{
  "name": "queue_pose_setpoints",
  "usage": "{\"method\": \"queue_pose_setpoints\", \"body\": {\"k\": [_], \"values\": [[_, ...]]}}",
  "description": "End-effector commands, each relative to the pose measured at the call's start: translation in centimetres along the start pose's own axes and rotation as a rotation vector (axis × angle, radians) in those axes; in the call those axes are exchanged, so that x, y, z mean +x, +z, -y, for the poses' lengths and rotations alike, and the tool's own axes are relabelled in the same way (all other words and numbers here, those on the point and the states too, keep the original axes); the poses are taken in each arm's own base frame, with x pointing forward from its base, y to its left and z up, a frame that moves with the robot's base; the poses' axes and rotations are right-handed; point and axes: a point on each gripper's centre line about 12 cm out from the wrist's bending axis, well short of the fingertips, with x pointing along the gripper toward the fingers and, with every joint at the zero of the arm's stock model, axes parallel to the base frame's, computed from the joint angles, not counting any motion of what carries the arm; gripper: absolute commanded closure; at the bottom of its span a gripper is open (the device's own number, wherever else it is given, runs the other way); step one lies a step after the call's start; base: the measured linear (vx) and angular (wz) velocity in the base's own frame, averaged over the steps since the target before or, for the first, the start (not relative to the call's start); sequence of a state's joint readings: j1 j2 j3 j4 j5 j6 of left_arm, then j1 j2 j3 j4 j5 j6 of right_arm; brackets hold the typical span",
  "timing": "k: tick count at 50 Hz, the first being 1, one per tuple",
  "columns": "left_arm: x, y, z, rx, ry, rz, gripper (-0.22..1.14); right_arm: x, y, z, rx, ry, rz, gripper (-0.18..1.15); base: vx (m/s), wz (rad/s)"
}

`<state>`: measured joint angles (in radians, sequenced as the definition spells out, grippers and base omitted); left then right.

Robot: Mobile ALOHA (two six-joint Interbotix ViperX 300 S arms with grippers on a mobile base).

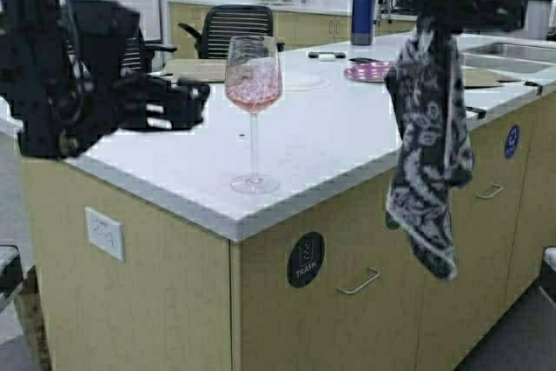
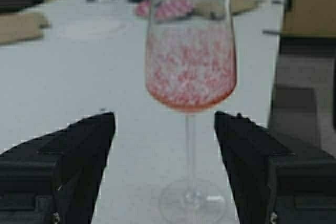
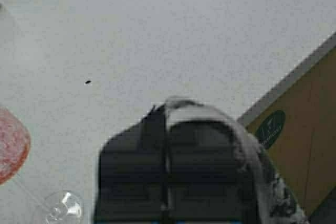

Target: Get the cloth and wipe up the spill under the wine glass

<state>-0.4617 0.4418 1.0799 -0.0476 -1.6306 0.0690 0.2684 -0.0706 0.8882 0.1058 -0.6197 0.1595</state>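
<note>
The wine glass [image 1: 253, 84] stands upright near the front edge of the white counter [image 1: 347, 128], its bowl pink-tinted, its round foot [image 1: 254, 184] on the top. No spill shows around the foot. My left gripper [image 1: 193, 102] is open, level with the bowl and just left of it; in the left wrist view the wine glass [image 2: 190, 61] stands ahead between the two black fingers [image 2: 79, 156]. My right gripper [image 1: 432, 19] is high at the right, shut on the cloth [image 1: 428, 141], which hangs down in front of the counter's edge. The cloth [image 3: 268, 177] drapes over the shut right gripper [image 3: 167, 116].
A dark blue bottle [image 1: 362, 15], a pink plate [image 1: 369, 71] and a sink [image 1: 512, 56] lie at the counter's back right. An office chair [image 1: 234, 28] stands behind. Cabinet drawers with handles [image 1: 358, 281] face me below the counter.
</note>
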Motion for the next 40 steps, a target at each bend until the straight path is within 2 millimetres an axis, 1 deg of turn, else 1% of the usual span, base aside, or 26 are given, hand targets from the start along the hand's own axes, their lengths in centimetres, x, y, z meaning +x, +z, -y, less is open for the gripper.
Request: {"method": "queue_pose_setpoints", "body": {"k": [1, 10, 16, 22, 29, 36, 40], "values": [[0.6, 3.7, -0.2, -0.007, 0.010, 0.076, -0.01, -0.6, 3.9, -1.3, -0.006, 0.036, 0.077, 0.91, 0.00, 0.00], [1.5, 7.1, -0.7, -0.020, 0.034, 0.089, -0.01, -1.3, 6.5, -2.1, -0.015, 0.050, 0.068, 0.91, 0.00, 0.00], [2.1, 9.4, -0.9, -0.032, 0.039, 0.093, -0.01, -1.7, 8.5, -2.9, -0.053, 0.067, 0.072, 0.91, 0.00, 0.00], [2.9, 12.1, -1.1, -0.046, 0.038, 0.099, -0.01, -2.0, 10.5, -3.4, -0.073, 0.076, 0.084, 0.91, 0.00, 0.00], [3.9, 15.5, -1.3, -0.071, 0.041, 0.071, -0.01, -2.2, 11.9, -3.9, -0.078, 0.079, 0.072, 0.91, 0.00, 0.00], [4.8, 19.3, -1.5, -0.100, 0.032, 0.031, -0.01, -2.2, 12.7, -4.0, -0.092, 0.078, 0.059, 0.91, 0.00, 0.00], [5.0, 21.2, -1.6, -0.112, 0.028, 0.012, -0.01, -2.4, 13.3, -4.3, -0.104, 0.081, 0.054, 0.91, 0.00, 0.00]]}}
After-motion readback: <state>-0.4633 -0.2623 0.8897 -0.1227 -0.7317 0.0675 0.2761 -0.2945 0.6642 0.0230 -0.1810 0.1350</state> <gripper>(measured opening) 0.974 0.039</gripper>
